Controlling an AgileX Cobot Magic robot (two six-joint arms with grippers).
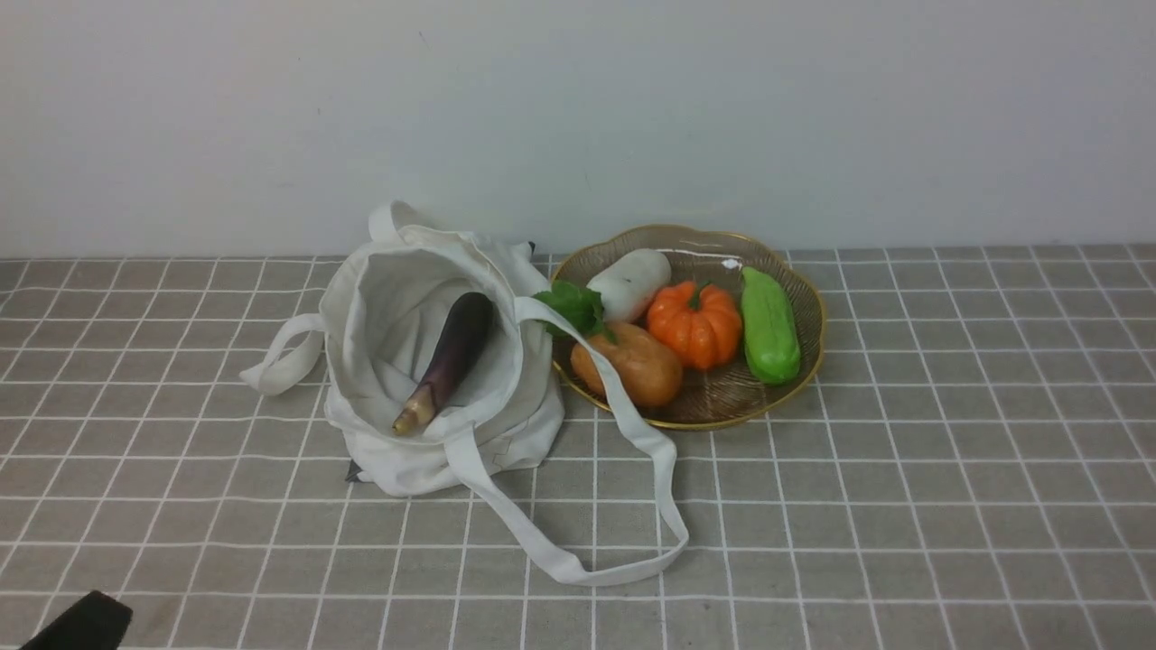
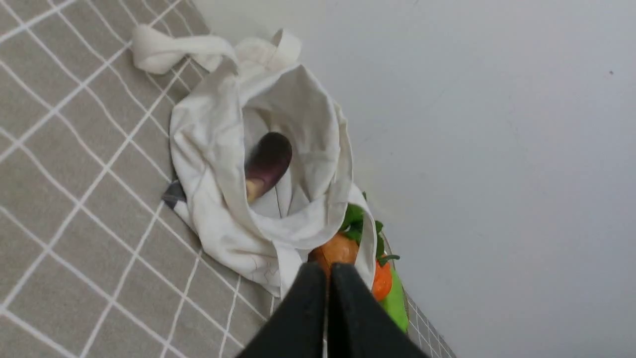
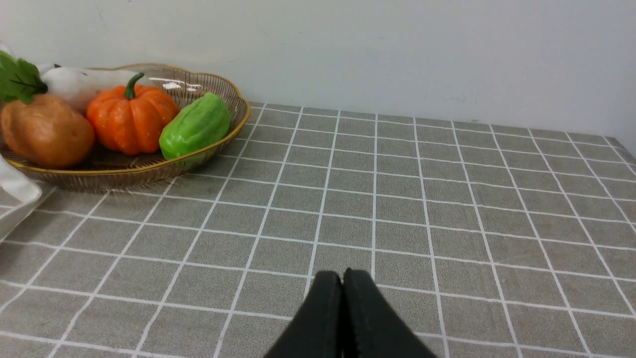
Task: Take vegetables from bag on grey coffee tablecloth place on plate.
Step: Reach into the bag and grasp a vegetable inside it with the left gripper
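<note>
A dark purple eggplant (image 1: 452,357) with a tan stem end lies inside the open off-white bag (image 1: 406,451) on the checked tablecloth (image 1: 858,506). It also shows in the left wrist view (image 2: 268,158), inside the bag (image 2: 218,223). The ribbed gold-rimmed plate (image 1: 795,361) stands right of the bag. My left gripper (image 2: 328,271) is shut and empty, well short of the bag; only a dark corner of it (image 1: 81,623) shows in the front view. My right gripper (image 3: 342,276) is shut and empty above bare cloth, right of the plate (image 3: 124,171).
On the plate lie a white radish (image 1: 632,280), an orange pumpkin (image 1: 695,323), a green gourd (image 1: 769,327) and a brown potato (image 1: 632,366). One bag strap (image 1: 632,506) loops forward across the plate's near edge. A pale wall stands behind.
</note>
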